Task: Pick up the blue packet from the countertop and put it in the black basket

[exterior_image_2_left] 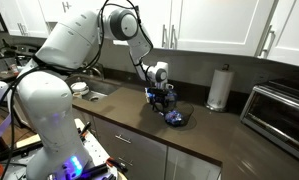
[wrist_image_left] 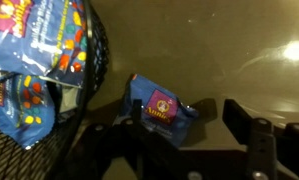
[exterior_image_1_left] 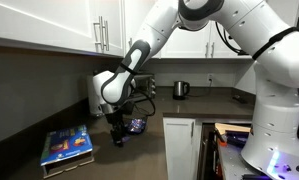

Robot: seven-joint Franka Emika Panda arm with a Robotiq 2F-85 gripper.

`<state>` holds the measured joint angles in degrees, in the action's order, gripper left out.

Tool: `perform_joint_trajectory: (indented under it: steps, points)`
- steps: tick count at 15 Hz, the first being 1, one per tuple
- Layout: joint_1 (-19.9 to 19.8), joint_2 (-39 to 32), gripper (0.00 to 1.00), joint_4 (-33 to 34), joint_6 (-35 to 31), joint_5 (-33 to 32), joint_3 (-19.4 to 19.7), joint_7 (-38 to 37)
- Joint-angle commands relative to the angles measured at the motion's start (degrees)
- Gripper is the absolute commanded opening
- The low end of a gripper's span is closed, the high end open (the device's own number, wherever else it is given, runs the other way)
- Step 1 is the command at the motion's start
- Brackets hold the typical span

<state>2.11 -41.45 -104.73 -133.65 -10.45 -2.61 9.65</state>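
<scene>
The blue packet [wrist_image_left: 159, 108] is small, flat and blue-purple with a reddish-purple label. It lies on the dark countertop, just outside the black basket [wrist_image_left: 89, 70]. The wire basket holds larger blue snack bags [wrist_image_left: 29, 60]. It also shows in both exterior views [exterior_image_1_left: 138, 126] [exterior_image_2_left: 176, 117]. My gripper [wrist_image_left: 189, 138] is open and low over the counter, and the packet lies between its fingers, close to the left one. In both exterior views the gripper [exterior_image_1_left: 116, 136] [exterior_image_2_left: 161, 104] points down right beside the basket. The packet is hidden there.
A large flat blue box [exterior_image_1_left: 67, 147] lies near the wall. A paper-towel roll [exterior_image_2_left: 220, 88] and a silver toaster oven [exterior_image_2_left: 279, 110] stand further along. A kettle [exterior_image_1_left: 181, 88] stands at the back, and a sink [exterior_image_2_left: 89, 90] is nearby.
</scene>
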Motion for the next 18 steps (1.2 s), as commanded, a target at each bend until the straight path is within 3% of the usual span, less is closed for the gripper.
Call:
perform_joint_trajectory:
  steps: [1, 9, 13, 18]
  points:
    - [-0.6, -2.1, 0.57, 1.6, -0.5, 0.6, -0.2, 1.4]
    - [0.7, 0.7, 0.07, -2.3, -0.7, -0.1, 0.0, 0.4]
    - [1.1, 3.5, 0.0, -5.2, -0.2, -0.5, 0.1, 0.3]
    - [1.3, 7.4, 0.04, -10.3, -0.9, -1.6, 0.4, 0.1]
